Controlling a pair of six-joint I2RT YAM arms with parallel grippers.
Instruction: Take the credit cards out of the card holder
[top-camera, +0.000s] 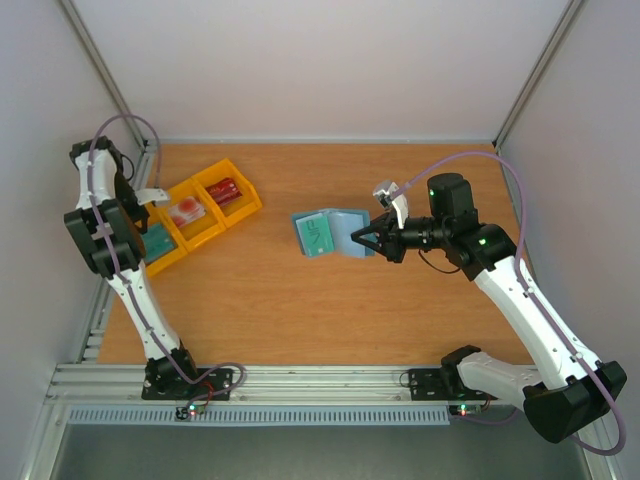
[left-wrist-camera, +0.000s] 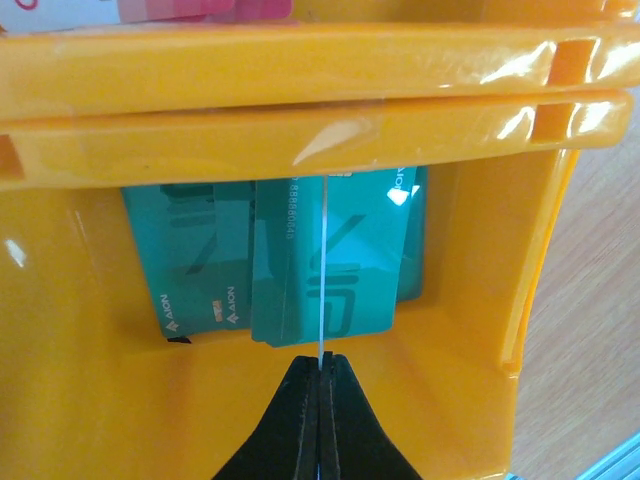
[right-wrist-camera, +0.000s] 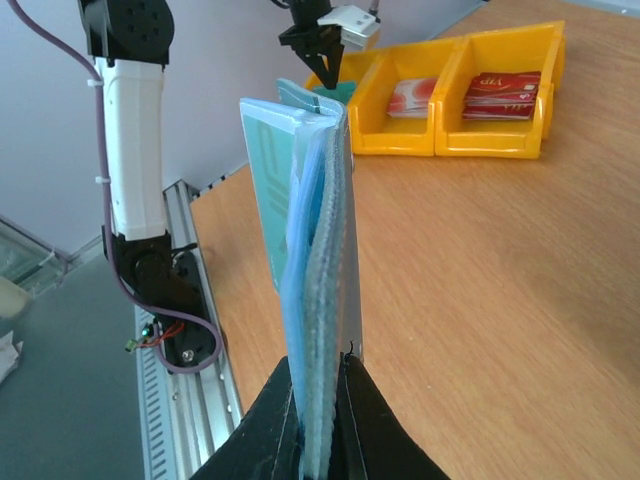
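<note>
Slate-blue soft fabric: the small bifold card holder (top-camera: 345, 232) sits pinched in my right gripper (top-camera: 366, 240) near the middle of the wooden table (top-camera: 300, 310), my jaws narrowed onto its right half. It is spread open, and its long axis runs across the table from my fingers toward the left arm. A teal-green credit card (top-camera: 316, 236) with pale markings shows on its left half.

From my right wrist I see the holder at a steep angle, but its teal-green card still shows. The holder does not touch the table.

Well apart at the left, my left gripper (left-wrist-camera: 322, 365) is closed tight on a thin card (left-wrist-camera: 324, 270). It shows only as a pale edge-on line, its colour unreadable. It hangs over the near compartment of the yellow three-compartment plastic tray (left-wrist-camera: 300, 120), where teal-green cards (left-wrist-camera: 190, 250) lie. A pinkish-red card (top-camera: 187, 212) lies in the middle compartment and dark red cards (top-camera: 226, 190) in the far one.
</note>
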